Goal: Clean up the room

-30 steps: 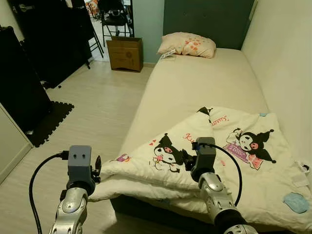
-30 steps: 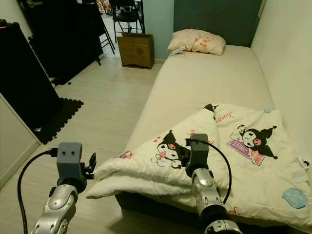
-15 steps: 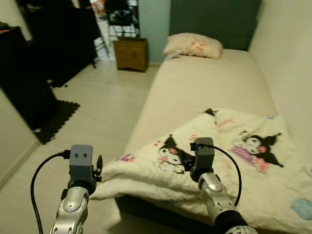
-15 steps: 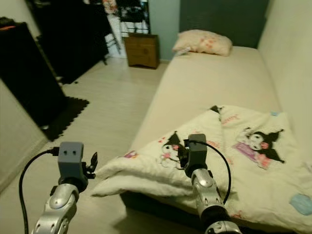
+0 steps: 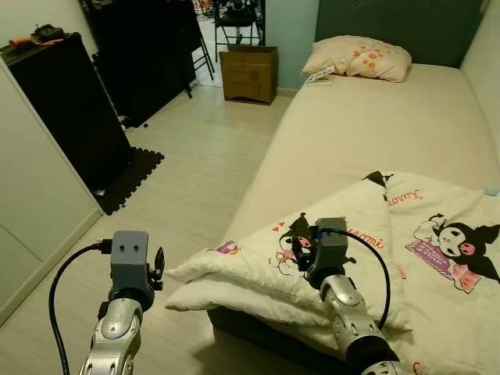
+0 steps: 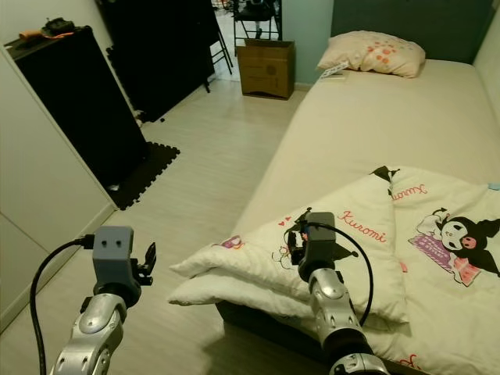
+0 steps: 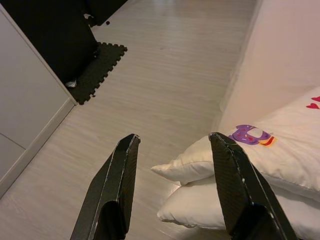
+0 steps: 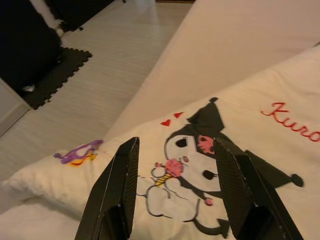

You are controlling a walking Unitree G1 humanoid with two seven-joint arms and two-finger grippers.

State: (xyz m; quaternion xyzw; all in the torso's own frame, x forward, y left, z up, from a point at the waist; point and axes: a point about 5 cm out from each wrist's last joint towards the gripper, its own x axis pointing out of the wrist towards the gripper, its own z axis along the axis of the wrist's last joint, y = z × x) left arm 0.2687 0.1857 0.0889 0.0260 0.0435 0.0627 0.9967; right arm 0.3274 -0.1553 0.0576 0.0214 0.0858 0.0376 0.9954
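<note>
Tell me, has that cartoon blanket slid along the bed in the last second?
No. The blanket keeps its folded corner hanging off the mattress edge; the whole picture shifted, so the camera turned instead.

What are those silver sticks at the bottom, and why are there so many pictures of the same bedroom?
Those are a robot's two arms. Two pictures come from cameras in its head, like eyes. The other two come from cameras on its wrists, looking along its black fingers. The left gripper hangs open above the floor near the blanket's corner. The right gripper hangs open over the cartoon blanket. Neither holds anything. The blanket lies folded on the bed, with a pillow at the far end and a cardboard box on the floor.
</note>
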